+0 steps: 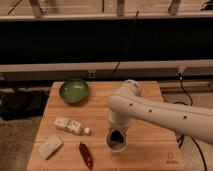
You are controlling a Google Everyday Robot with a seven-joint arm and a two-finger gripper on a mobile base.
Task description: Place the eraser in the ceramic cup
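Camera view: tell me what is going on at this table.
The robot's white arm reaches over the wooden table, with its tool hanging directly over the white ceramic cup. Whether it holds anything cannot be seen. A pale block, a small bottle, a red chili and a green bowl lie apart, untouched.

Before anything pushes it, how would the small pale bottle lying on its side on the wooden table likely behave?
The bottle lies on its side and seems rounded, so it would probably roll rather than slide. It looks small, so likely light. The gripper is at the small white ceramic cup, apart from the bottle.
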